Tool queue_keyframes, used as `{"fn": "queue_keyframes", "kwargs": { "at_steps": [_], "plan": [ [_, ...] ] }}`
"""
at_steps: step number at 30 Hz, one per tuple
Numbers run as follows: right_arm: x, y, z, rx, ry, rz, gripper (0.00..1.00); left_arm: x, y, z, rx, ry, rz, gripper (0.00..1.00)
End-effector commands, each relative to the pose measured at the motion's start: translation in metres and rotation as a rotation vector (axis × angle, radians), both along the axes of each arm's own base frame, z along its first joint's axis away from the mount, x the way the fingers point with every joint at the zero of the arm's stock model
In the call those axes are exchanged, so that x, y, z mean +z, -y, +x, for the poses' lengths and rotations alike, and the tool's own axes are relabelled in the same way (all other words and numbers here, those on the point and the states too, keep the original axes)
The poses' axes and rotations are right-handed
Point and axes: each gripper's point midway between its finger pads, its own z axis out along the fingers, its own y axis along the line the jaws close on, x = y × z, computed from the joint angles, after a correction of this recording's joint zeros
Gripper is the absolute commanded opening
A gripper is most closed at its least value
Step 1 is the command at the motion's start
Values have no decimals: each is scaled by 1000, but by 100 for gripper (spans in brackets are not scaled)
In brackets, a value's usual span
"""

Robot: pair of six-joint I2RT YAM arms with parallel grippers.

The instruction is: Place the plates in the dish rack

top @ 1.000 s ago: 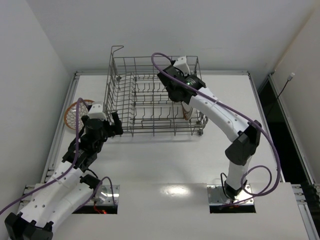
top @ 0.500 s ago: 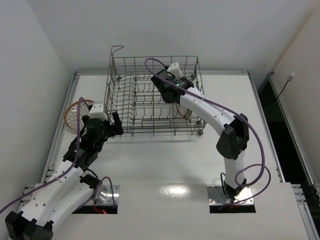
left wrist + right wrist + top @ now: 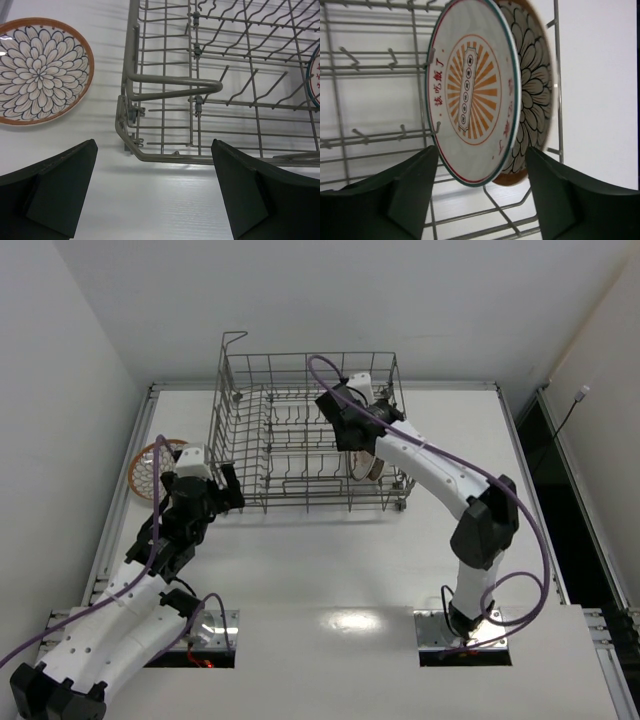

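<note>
Bare tabletop [image 3: 330,560] stretches between the arm bases and the dish rack [image 3: 131,60]. The left gripper [image 3: 153,150] hangs wide open and empty just before the rack's near-left corner. A flower-patterned plate [image 3: 37,72] lies flat left of the rack, near the tabletop's left edge. At the rack's right end the right gripper [image 3: 481,150] is parted and grips nothing. Its jaws stand either side of the sunburst plate [image 3: 470,90], which is on edge among the tines. A second patterned plate [image 3: 535,100] stands just behind, by the right wall.
</note>
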Motion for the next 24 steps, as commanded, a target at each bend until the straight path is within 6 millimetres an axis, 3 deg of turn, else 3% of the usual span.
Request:
{"fn": "queue_keyframes", "kwargs": {
  "at_steps": [1,4,5,6,7,8,9,10,11,12,13,15,16,17,18,24],
  "plan": [
    [75,-3,-9,11,165,146,71,23,-8,2,64,68,-24,99],
    [120,11,-29,3,300,217,72,24,-22,0,153,71,-25,99],
    [107,16,-40,20,295,205,73,23,-29,-1,189,67,-7,99],
    [118,16,-43,26,349,266,75,21,-32,-2,206,62,-7,99],
    [141,28,-60,40,408,338,75,29,-36,-3,225,82,-10,99],
    [123,33,-70,53,387,336,76,27,-39,-5,253,77,-21,99],
    [121,38,-84,86,402,388,78,27,-47,-6,307,83,-24,99],
    [122,33,-84,107,398,409,78,30,-53,-8,334,87,-13,99],
    [110,40,-98,128,379,420,78,30,-60,-10,391,98,-26,99],
    [102,33,-105,173,352,450,79,35,-66,-10,423,111,-47,99],
    [80,35,-113,188,300,432,79,31,-69,-8,438,98,-52,99],
    [63,21,-131,277,248,477,84,43,-63,3,413,102,-153,99],
    [39,20,-136,296,211,476,86,35,-73,10,456,65,-175,99],
    [34,16,-146,326,193,502,89,39,-66,18,438,60,-265,99],
    [19,15,-155,345,161,494,89,29,-84,23,505,33,-293,99],
    [13,17,-176,397,156,545,94,9,-120,32,593,23,-538,99]
  ]
}}
